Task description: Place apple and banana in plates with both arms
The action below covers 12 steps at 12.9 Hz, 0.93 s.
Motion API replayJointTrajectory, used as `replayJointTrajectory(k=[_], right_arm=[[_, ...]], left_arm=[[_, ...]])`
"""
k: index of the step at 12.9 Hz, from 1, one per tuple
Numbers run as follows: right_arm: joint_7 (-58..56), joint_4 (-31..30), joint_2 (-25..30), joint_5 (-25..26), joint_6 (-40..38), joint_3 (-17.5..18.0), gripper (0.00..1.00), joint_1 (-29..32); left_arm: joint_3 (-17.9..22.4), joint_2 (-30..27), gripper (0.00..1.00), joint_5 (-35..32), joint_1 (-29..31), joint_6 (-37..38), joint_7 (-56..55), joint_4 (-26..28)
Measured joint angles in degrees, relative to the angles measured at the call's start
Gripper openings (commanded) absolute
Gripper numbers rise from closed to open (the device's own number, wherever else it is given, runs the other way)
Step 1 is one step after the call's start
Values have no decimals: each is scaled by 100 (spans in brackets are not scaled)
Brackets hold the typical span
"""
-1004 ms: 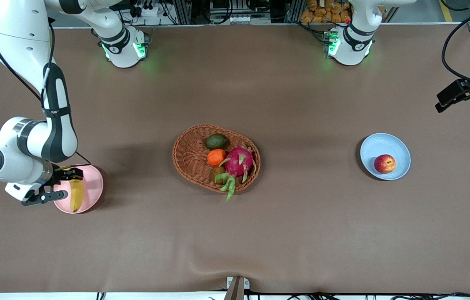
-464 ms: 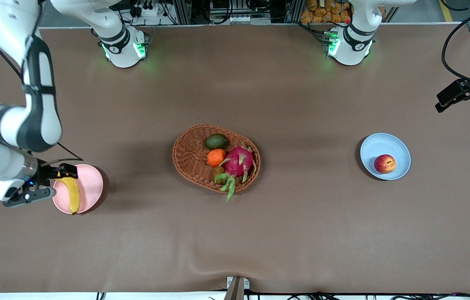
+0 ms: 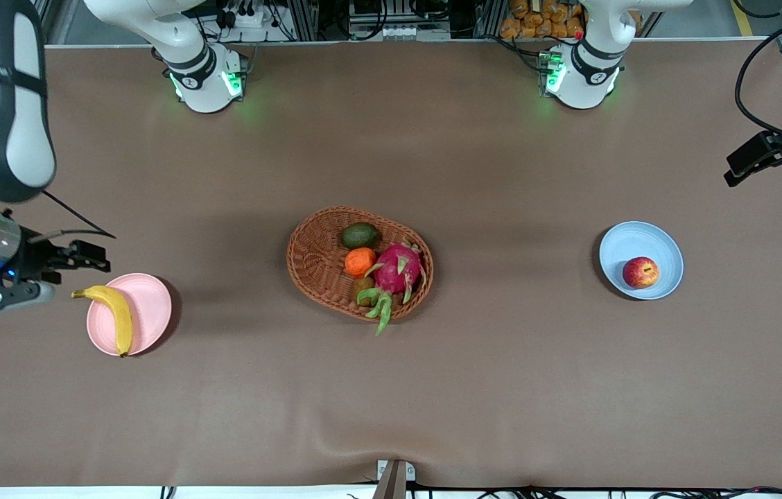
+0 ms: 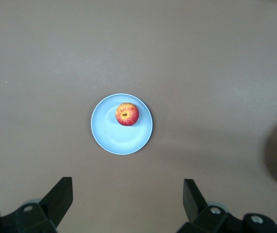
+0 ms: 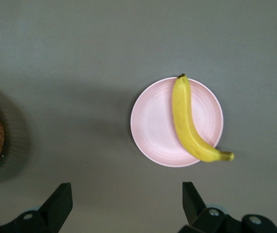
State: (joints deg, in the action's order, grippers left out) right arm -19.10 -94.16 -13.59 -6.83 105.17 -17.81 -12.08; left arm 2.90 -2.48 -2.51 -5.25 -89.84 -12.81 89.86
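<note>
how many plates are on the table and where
2. The pink plate lies toward the right arm's end of the table with the banana on it; the blue plate lies toward the left arm's end, holding the apple.

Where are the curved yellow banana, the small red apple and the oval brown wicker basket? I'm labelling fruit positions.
Curved yellow banana (image 5: 189,121): right wrist view, middle of its body.
Small red apple (image 4: 127,114): left wrist view, its top by the stem dimple.
Oval brown wicker basket (image 3: 313,255): front view, bare woven floor.
</note>
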Motion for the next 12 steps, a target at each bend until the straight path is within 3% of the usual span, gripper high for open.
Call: replayJointTrajectory(k=[2,4,7,12], right_arm=[[346,-37,492,329,-245,1116,100,937],[513,-81,954,382,-562,1638,100,1431],[922,-134,1472,394,-1156,1723,100,1616],[1175,201,1640,521,-1850,1726,100,1702]], left_arm=[[1,-1,100,0,0,32,0,0],[2,-1,100,0,0,57,0,0],[3,-1,100,3,0,71,0,1],[10,0,100,103,12,77,0,1]])
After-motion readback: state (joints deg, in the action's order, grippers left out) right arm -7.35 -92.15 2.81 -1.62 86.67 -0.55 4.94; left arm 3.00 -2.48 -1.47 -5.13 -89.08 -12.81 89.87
